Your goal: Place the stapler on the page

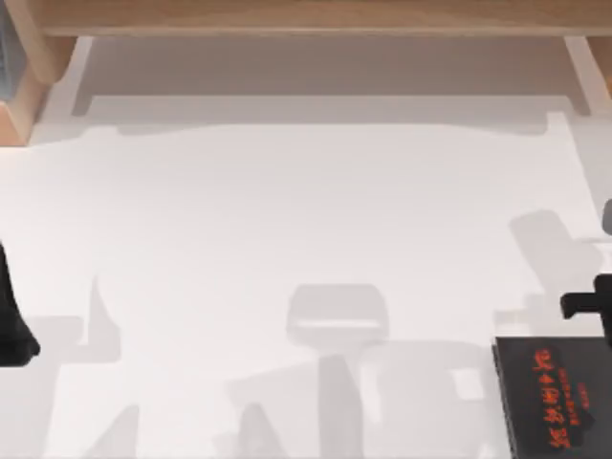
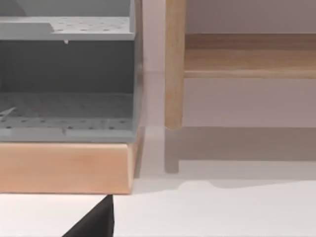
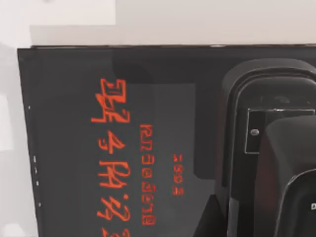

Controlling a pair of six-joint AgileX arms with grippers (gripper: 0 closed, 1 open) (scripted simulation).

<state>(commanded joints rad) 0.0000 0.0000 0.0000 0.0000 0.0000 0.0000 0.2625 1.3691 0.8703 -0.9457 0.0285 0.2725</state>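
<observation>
page [image 1: 559, 402] flat at tabletop [image 1: 287, 220] bottom-right corner, stapler [image 3: 269, 148] on it by right-arm jaws, jaw state can't tell, left arm [image 1: 14, 320] parked at left edge

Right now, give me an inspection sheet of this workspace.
surface: white table, crossed by shadows.
job's things: page flat at the top view's lower right; what seems the stapler, black, over it; contact unclear.
clutter: nothing seen.
grippers: left arm parked at the left edge; right arm beside the page.
cables: nothing seen.
surroundings: wooden shelf behind the table; grey perforated rack on a wooden base.
</observation>
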